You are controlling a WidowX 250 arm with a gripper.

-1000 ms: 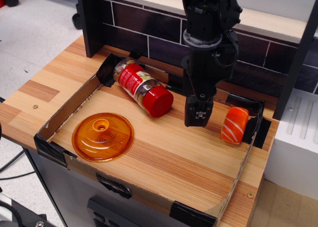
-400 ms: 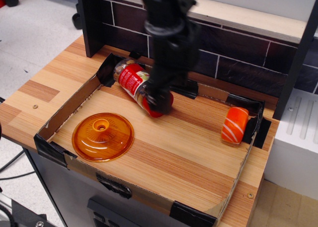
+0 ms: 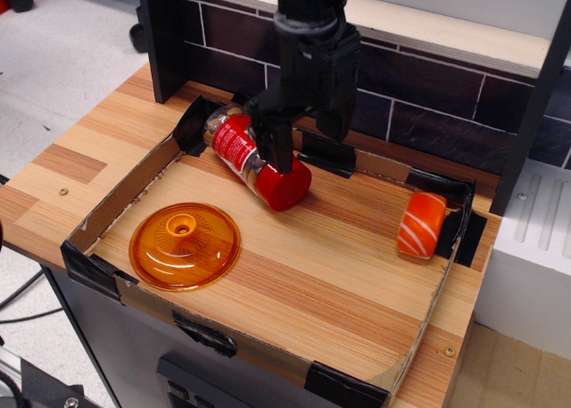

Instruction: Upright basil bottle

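The basil bottle (image 3: 254, 158) lies on its side at the back left of the cardboard tray (image 3: 134, 194). Its wide red cap (image 3: 285, 187) points to the front right, and its red label faces up. My gripper (image 3: 306, 140) hangs directly over the bottle's cap end, with its jaws apart. One finger (image 3: 277, 145) reaches down in front of the glass just behind the cap. The other finger (image 3: 337, 118) is behind the bottle, toward the back wall. The bottle is not lifted, and I cannot tell whether the fingers touch it.
A flat translucent orange lid (image 3: 184, 245) lies at the tray's front left. An orange-and-white striped sushi-like piece (image 3: 421, 223) sits at the right end. A dark brick-pattern back wall (image 3: 428, 113) stands close behind the tray. Low cardboard walls ring the tray.
My gripper has moved left from beside the sushi piece to over the bottle's cap end and turned, so both fingers now show apart. The bottle has not moved.
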